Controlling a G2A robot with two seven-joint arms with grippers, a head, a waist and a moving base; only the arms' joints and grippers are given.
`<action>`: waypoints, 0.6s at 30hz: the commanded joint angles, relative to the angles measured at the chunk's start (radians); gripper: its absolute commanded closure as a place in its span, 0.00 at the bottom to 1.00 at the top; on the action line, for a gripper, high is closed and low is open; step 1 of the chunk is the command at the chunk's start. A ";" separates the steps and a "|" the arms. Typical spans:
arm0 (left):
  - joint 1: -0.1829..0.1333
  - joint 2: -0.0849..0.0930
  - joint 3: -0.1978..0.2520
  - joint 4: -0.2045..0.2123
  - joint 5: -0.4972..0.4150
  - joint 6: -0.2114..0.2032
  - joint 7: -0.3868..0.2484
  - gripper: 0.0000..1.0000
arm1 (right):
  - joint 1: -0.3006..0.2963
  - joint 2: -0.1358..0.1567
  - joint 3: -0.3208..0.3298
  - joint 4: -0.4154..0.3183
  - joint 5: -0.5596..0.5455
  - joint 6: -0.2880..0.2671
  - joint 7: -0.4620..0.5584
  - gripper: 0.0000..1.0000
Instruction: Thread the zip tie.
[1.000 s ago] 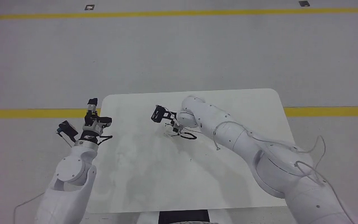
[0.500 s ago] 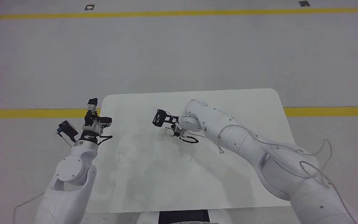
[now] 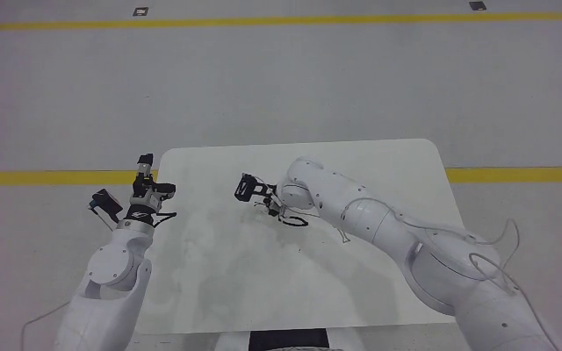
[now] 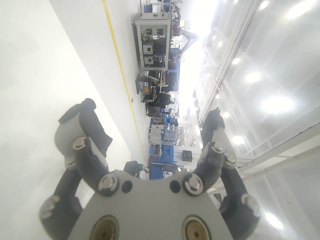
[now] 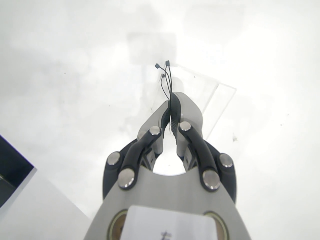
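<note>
The zip tie (image 5: 167, 79) shows as thin black strands standing out past the tips of the right end effector (image 5: 172, 101), which is clamped shut on them. Three small square heads sit at the free ends, so more than one tie seems to be in the grip. The held strands hang just above the table (image 3: 386, 162), left of its middle and nearer the far edge than the near one. From above, the right end effector (image 3: 269, 202) is seen low over that spot.

Threading looks not yet done. The heads stand free and I see no tail passed through any of them. The tail ends are hidden between the pads. By my judgement the pick-up is finished and the actual feeding of a tail into its head remains, which probably needs the second arm.

That arm is not at the work. The left end effector (image 4: 150, 111) has its fingers wide apart and nothing between them. It is held beside the table's left edge, pointing away toward the room (image 3: 149, 180).

On the table, just beside the held ties, lies a clear plastic piece (image 5: 212, 92) with straight edges. The tabletop is white with rounded corners. The pale floor around it carries yellow lines. Beyond are equipment racks (image 4: 152, 43), blue bins and bright ceiling lights.
</note>
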 commanded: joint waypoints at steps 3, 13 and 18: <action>0.000 0.000 0.000 0.000 0.000 0.000 0.000 0.00 | -0.005 -0.005 0.000 0.002 0.001 0.000 0.003 1.00; 0.000 0.000 0.000 0.000 0.000 0.000 0.000 0.00 | -0.008 -0.019 0.000 0.030 -0.001 0.000 0.009 0.62; 0.000 0.000 0.000 0.000 0.000 0.000 0.000 0.00 | -0.004 -0.025 0.000 0.046 -0.008 0.000 -0.001 0.63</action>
